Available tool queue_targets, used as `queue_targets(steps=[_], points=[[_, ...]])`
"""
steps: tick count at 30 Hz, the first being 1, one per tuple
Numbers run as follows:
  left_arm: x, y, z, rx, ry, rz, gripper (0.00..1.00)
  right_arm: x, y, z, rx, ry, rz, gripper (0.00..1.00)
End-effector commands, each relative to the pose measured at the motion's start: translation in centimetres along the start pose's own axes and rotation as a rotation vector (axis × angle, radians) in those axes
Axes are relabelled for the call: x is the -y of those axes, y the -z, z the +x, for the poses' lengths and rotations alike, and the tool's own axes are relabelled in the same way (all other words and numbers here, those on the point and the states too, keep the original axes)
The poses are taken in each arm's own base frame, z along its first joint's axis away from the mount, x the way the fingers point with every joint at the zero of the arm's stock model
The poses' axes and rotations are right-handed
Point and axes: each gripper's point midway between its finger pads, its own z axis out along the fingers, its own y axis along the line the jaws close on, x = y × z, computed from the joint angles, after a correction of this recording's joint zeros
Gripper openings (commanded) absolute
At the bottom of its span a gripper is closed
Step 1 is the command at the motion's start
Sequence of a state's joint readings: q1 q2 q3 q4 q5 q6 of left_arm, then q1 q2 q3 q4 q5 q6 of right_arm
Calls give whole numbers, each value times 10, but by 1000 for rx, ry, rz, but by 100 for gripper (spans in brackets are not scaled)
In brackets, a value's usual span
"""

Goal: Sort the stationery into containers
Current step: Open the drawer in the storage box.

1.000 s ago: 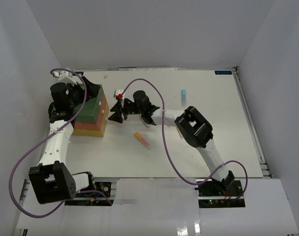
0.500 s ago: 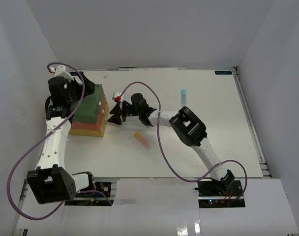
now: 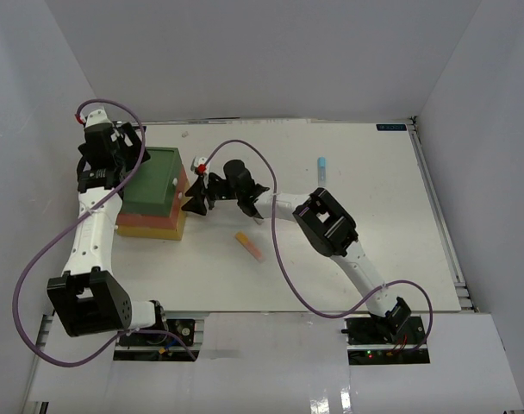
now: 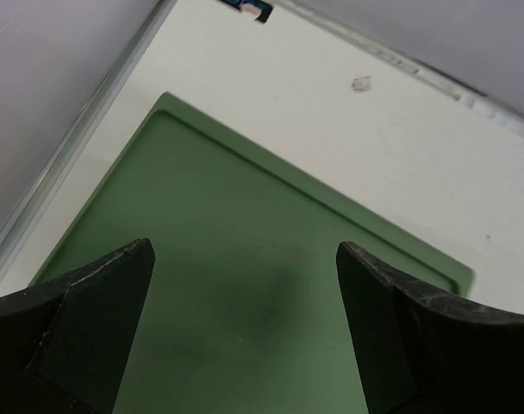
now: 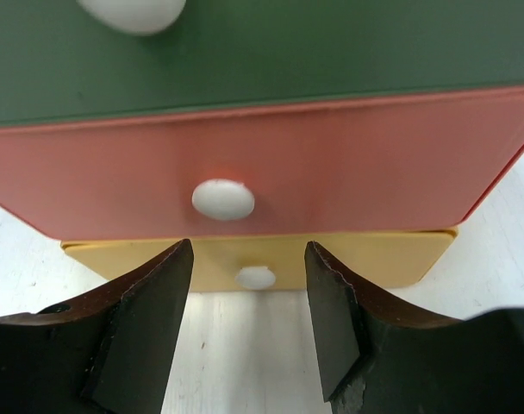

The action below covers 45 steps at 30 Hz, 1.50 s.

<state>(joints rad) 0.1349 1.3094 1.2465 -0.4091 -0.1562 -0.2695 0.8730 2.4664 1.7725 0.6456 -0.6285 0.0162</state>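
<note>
At the left of the table (image 3: pixel 357 250) stands the drawer stack (image 3: pixel 154 185). Only the overhead view shows the loose stationery: an orange-and-pink marker (image 3: pixel 250 246) lying well apart from the stack, and a light blue marker (image 3: pixel 321 162) farther right.

The right wrist view shows the drawer fronts: green drawer (image 5: pixel 331 52), red drawer (image 5: pixel 374 164) and yellow drawer (image 5: pixel 391 259), each with a white knob. There the right gripper (image 5: pixel 248 252) has its jaws partway apart, holding nothing.

The left wrist view shows the left gripper (image 4: pixel 245 252) spread wide and empty above the stack's green top.

Since a second ago the left gripper has drawn back toward the stack's far-left corner and the right gripper has edged nearer the fronts. Both markers lie unmoved.

The drawers' contents are hidden, and the green drawer's knob is cut off at the frame edge.
</note>
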Motion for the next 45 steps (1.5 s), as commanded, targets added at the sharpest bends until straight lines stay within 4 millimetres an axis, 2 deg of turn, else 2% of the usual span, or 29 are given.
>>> queue_targets(steps=[1,7,13,27,32,35,45], points=[[-20,-1,-1,-17,-31,-89,98,2,-10,-6,-2,-25,-6,61],[-19,-9,12,-53,-27,-78,98,-3,-8,6,-30,-138,-12,61],[-15,-12,25,-86,-20,-49,98,-11,-7,8,-47,-198,-42,61],[-3,-7,45,-125,18,31,98,-7,-15,15,-53,-267,-48,60],[1,-5,49,-126,32,56,98,-6,-15,14,-45,-268,-55,54],[2,-5,51,-133,35,68,98,-9,-16,14,-50,-274,-66,47],[8,-4,55,-140,54,98,98,-15,-15,18,-60,-288,-99,33]])
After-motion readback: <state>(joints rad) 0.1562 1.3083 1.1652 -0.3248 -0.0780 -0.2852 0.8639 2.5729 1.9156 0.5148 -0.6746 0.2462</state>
